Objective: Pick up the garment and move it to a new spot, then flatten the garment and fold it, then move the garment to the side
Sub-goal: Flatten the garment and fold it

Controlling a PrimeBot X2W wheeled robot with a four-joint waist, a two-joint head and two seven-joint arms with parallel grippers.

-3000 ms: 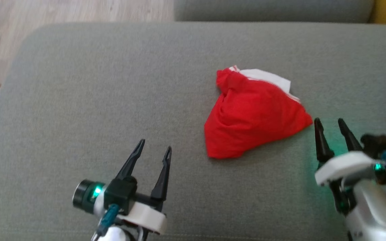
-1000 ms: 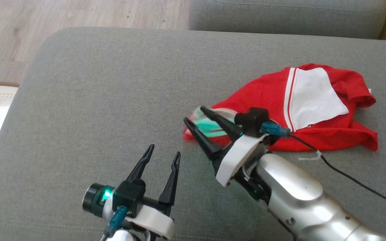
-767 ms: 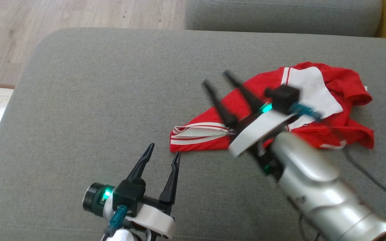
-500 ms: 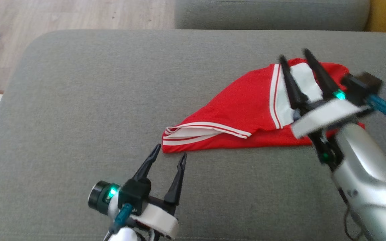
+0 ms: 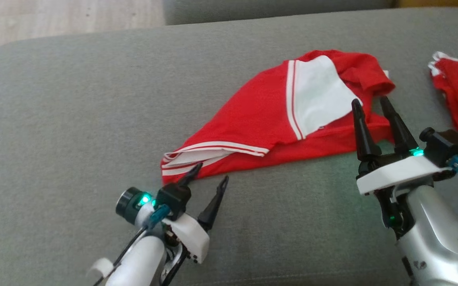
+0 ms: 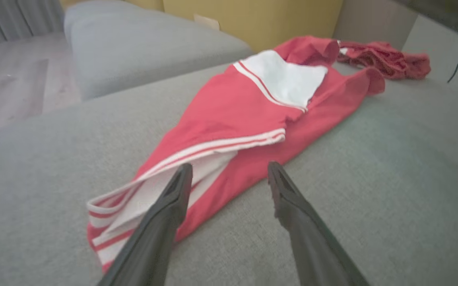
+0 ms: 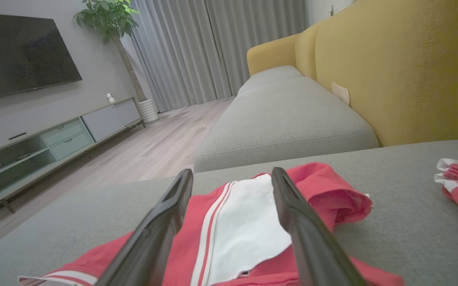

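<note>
Head view: the red garment (image 5: 253, 119) lies spread in a long wedge on the grey cushion (image 5: 74, 119). The left gripper (image 5: 211, 173) has its jaws wide apart and holds nothing. It sits at the garment's narrow end, with one tip overlapping the striped hem (image 5: 209, 153) and the other over bare cushion just beside it. The right gripper (image 5: 370, 101) is also spread wide and empty. Its tips are at the edge of the wide end, at the right corner of the white panel (image 5: 316, 93). Off to the right of those jaws, well apart, lies a second red cloth (image 5: 457, 95).

Left wrist view: the striped hem lies under the finger at this view's left, and I cannot tell whether they touch. The other finger is over bare cushion. The garment runs away ahead of the jaws, with the second red cloth beyond its far end.

Right wrist view: the white panel shows between the two spread fingers (image 7: 308, 238). A rumpled red fold lies just past the one at this view's right. Far ahead are a yellow backrest (image 7: 392, 71), a wooden floor (image 7: 165, 147), a television (image 7: 18, 71), a cabinet (image 7: 54, 135), a plant (image 7: 105, 16) and curtains (image 7: 213, 47).
</note>
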